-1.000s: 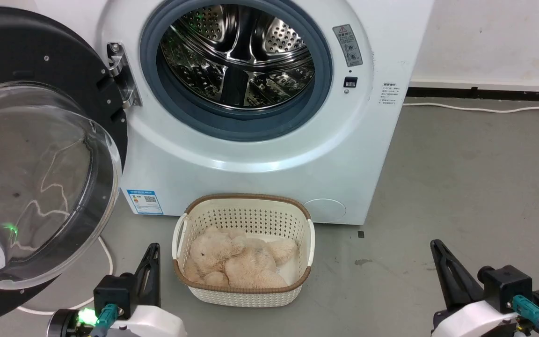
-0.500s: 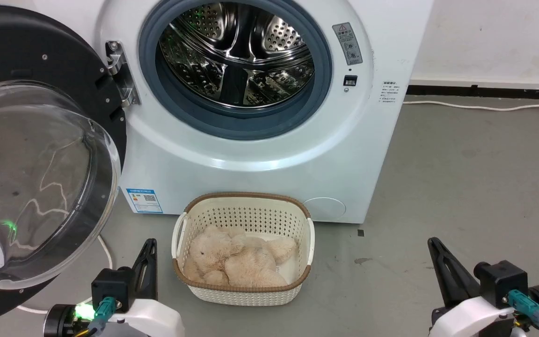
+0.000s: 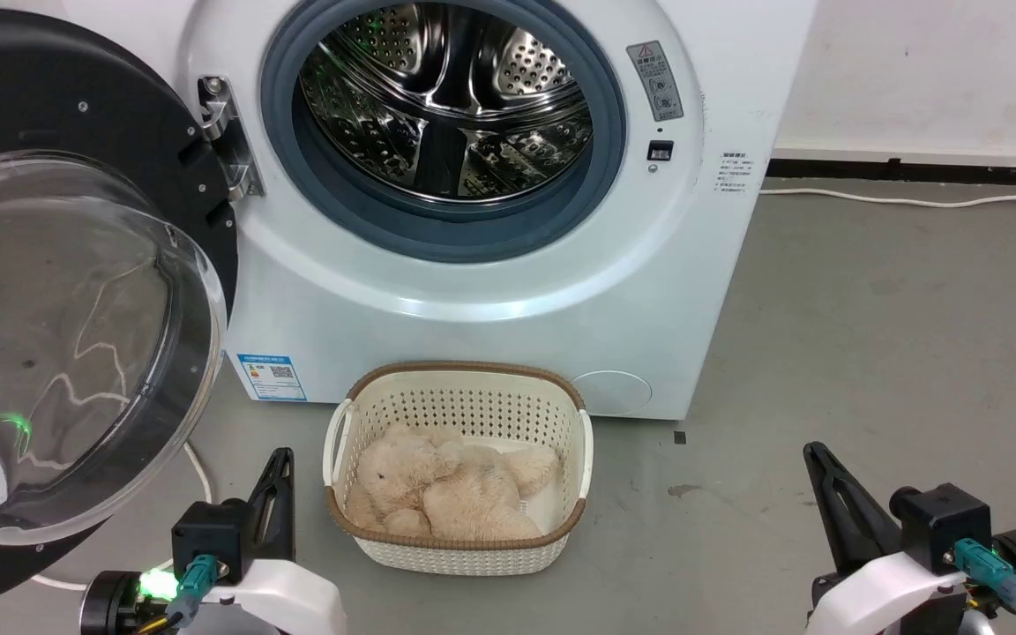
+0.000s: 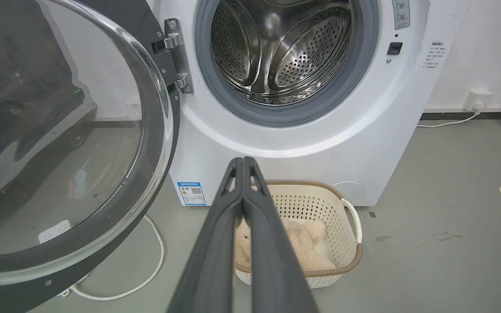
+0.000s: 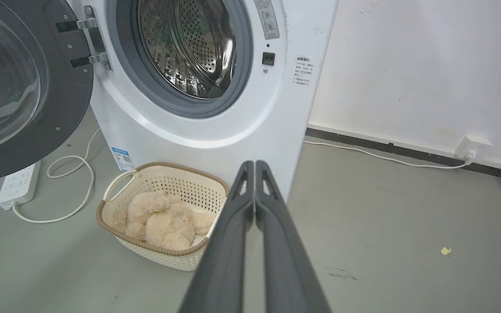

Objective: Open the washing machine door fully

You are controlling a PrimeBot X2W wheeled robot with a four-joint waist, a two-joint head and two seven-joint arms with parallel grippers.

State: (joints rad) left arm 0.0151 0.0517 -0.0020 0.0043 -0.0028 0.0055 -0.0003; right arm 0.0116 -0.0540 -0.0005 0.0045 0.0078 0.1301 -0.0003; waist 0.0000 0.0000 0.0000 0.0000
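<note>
The door (image 3: 76,300) stands wide open at the washer's (image 3: 473,300) left side, on its hinge (image 3: 227,141). My left gripper (image 3: 280,463), fingers pressed together on nothing, sits low before the washer's left front corner. My right gripper (image 3: 817,454), likewise closed and empty, sits beyond its right corner. A basket (image 3: 459,375) with a plush bear (image 3: 446,494) sits just before the washer.

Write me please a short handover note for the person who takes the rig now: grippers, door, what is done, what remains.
Left gripper: shut, empty, low beside the basket, touching nothing.
Right gripper: shut, empty, low over the floor.
Washing machine door: swung wide to the left on its hinge, drum mouth uncovered.
Done: door is open.
Left: probably nothing; check only whether it swings further.
</note>
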